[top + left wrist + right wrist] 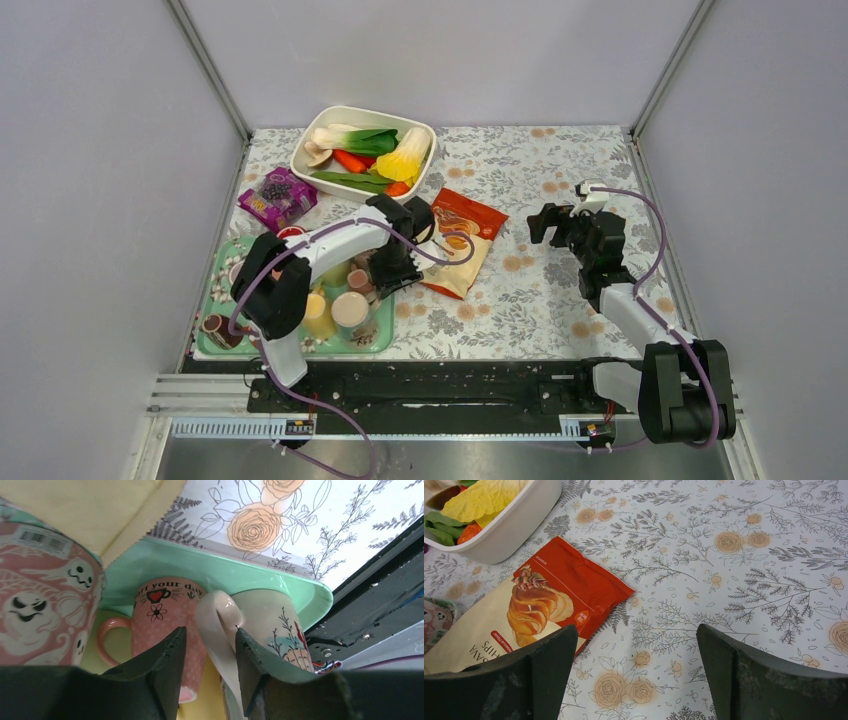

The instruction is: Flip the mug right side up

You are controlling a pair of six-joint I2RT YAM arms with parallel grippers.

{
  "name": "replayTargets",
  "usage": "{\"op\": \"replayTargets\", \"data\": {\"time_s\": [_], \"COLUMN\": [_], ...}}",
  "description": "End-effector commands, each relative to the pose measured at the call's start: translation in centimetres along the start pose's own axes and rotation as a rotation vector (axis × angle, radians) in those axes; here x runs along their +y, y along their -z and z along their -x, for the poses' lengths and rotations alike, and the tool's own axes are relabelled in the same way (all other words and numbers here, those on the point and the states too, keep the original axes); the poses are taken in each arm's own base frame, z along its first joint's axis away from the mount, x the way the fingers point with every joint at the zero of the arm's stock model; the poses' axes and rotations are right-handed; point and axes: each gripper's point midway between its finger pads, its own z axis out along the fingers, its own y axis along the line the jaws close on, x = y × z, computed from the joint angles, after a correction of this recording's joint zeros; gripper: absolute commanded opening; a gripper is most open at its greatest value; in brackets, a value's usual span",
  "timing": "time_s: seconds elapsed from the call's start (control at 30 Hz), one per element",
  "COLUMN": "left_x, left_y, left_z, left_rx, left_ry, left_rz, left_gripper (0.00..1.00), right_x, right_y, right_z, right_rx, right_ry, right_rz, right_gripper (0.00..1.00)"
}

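The left end effector (210, 631) is down inside the mint-green plastic tray (210, 575). Its fingers (167, 672) are set narrow, one on each side of the looped handle of the cream ceramic mug with a plant drawing (282, 630). A thin strip of background shows between one finger and the handle, and I cannot tell whether the handle is actually pinched. The cream mug's body lies just past the finger on the right of the wrist view, against the tray's rim, and its orientation is not clear from here.

Just past the other finger stands a pink ceramic mug with a heart and lettering (167, 612), close against the cream handle. Further out on that side is a pink mug printed with white ghosts (45, 600).

The right end effector (634, 627) hangs over the floral-patterned bench (734, 580) with its fingers spread wide and nothing between them. Off its left finger lies a red and cream snack packet (539, 600), flat on the bench. Beyond the packet is a white oval dish of toy vegetables (519, 525).
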Motion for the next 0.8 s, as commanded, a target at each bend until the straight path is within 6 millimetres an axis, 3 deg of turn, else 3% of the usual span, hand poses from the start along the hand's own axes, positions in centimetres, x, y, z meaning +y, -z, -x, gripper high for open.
{"op": "replayTargets", "data": {"time_s": [0.0, 0.4, 0.5, 0.67, 0.77], "left_x": [-0.1, -5.7, -5.7, -3.3, -3.2], "left_y": [-0.4, 0.4, 0.4, -0.3, -0.7], "left_z": [-0.5, -1.3, -1.4, -2.0, -1.8], "left_rx": [0.030, 0.029, 0.035, 0.081, 0.071], "left_ry": [-0.025, -0.103, -0.120, -0.172, -0.198], "left_rz": [-0.001, -0.236, -0.233, -0.075, -0.050], "left_gripper": [0.43, 0.42, 0.43, 0.47, 0.47], "right_x": [0.4, 0.2, 0.3, 0.4, 0.4], "right_y": [-0.4, -0.7, -0.8, -0.8, -0.8], "right_z": [2.3, 2.2, 2.0, 2.1, 2.0], "right_rx": [-0.060, -0.047, -0.039, -0.040, -0.038], "right_ry": [-0.002, -0.011, -0.014, -0.015, -0.015], "right_rz": [0.017, 0.012, 0.016, 0.017, 0.020], "right_gripper": [0.99, 0.99, 0.99, 0.99, 0.99]}}
